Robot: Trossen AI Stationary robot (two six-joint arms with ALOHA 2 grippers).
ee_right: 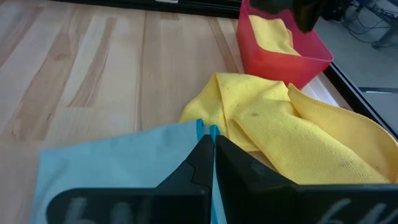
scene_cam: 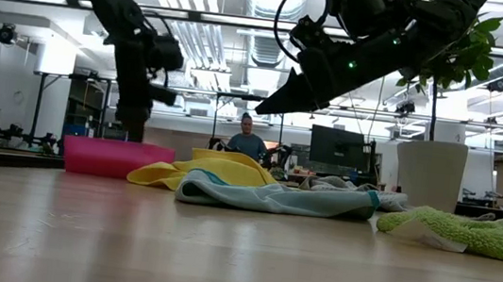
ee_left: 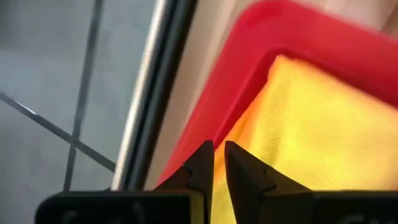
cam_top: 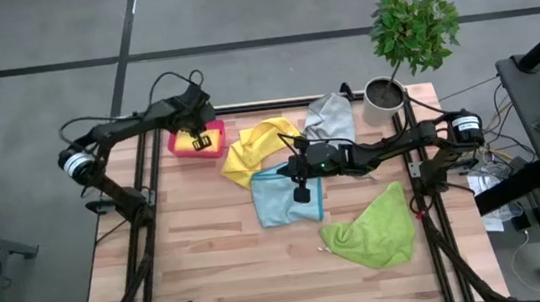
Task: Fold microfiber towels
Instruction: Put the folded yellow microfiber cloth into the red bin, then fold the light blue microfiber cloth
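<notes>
Two grippers were at work. Your left gripper (ee_left: 219, 163), fingers nearly together over the binned yellow towel (ee_left: 323, 124), most likely gripped it. Your right gripper (ee_right: 209, 144), fingers together, pinched the blue towel (ee_right: 112, 168) hem by the table's middle; it could slip.

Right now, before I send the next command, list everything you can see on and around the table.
yellow towel in bin: one, yellow, inside the bin
loose yellow towel: one, yellow, crumpled at table centre-back
light blue towel: one, light blue, spread flat, partly over the yellow one
grey towel: one, grey, bunched beside the plant pot
lime green towel: one, lime green, crumpled near the right side
bin: one, pink-red, back left corner
potted plant: one, green in a white pot, back right corner
person: one, seated far behind the table
left gripper: fingers nearly closed, above the bin
right gripper: fingers closed, over the light blue towel
</notes>
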